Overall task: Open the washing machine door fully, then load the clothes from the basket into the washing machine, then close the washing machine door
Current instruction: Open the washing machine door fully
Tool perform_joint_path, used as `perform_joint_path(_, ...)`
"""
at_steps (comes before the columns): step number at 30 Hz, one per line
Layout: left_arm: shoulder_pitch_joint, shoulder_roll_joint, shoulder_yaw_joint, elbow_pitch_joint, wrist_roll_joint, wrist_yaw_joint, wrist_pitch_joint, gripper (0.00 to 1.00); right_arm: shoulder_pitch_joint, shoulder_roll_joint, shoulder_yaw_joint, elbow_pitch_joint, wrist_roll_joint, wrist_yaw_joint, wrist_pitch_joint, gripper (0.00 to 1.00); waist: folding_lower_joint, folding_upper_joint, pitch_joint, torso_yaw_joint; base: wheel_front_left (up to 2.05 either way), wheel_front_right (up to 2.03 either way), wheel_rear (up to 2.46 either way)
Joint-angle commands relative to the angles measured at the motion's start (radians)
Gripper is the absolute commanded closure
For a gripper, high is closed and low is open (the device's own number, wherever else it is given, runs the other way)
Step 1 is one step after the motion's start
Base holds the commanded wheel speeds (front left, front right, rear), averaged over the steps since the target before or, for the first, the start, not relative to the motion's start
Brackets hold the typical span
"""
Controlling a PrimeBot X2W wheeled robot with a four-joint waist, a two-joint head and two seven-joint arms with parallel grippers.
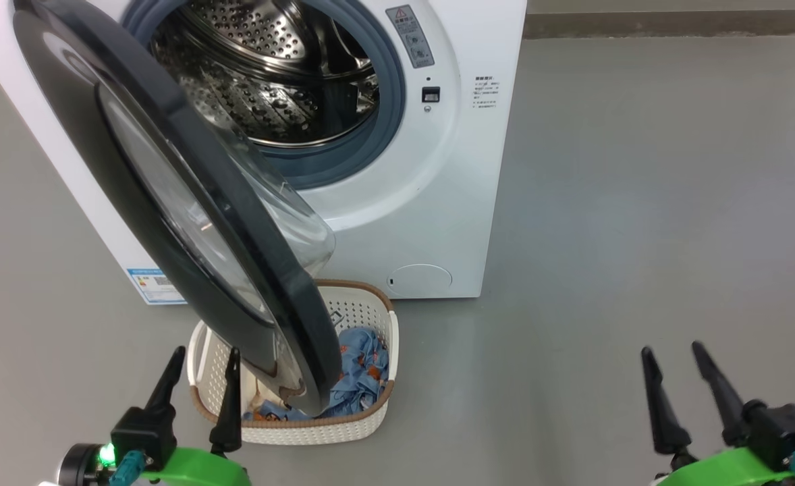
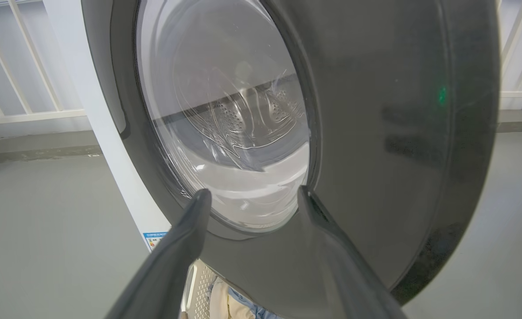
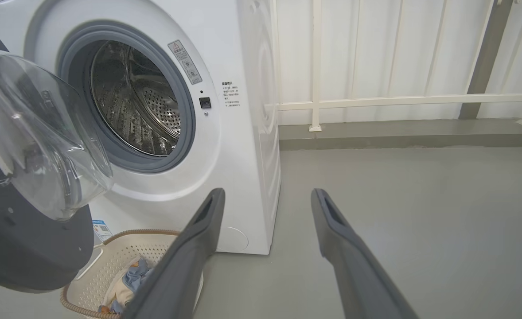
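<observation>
The white washing machine [image 1: 431, 196] stands ahead with its steel drum [image 1: 269, 74] exposed. Its black-rimmed washing machine door [image 1: 168, 202] is swung partway out to the left, glass bowl facing the drum, its lower edge hanging over the basket [image 1: 364, 425]. That cream basket sits on the floor before the machine with the blue printed clothes [image 1: 364, 368] inside. My left gripper [image 1: 202, 361] is open, just left of the basket and close to the door's outer face [image 2: 376, 133]. My right gripper [image 1: 671, 354] is open over bare floor, far right. The right wrist view shows the door [image 3: 26, 248], the basket [image 3: 110, 261] and the clothes [image 3: 132, 277].
Grey floor [image 1: 640, 202] spreads wide to the right of the machine. A white railing [image 3: 398, 99] and a low kerb run along the wall behind. The machine's blue label [image 1: 158, 287] sits at its lower left corner.
</observation>
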Motion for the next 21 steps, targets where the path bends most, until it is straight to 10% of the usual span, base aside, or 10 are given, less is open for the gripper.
perform_joint_path(1, -0.019, 0.015, 0.037, -0.025, 0.007, -0.004, -0.006, 0.0, -0.004, -0.002, 0.036, -0.006, -0.013, 0.002, -0.008, 0.0, 0.0, 0.0, -0.001, 0.0, 0.0, 0.0, 0.0)
perform_joint_path(21, -0.021, 0.007, 0.063, -0.011, 0.004, -0.003, -0.006, 0.0, -0.036, 0.024, 0.064, 0.077, -0.069, 0.002, -0.009, 0.0, 0.0, 0.0, 0.002, -0.004, 0.0, 0.0, 0.0)
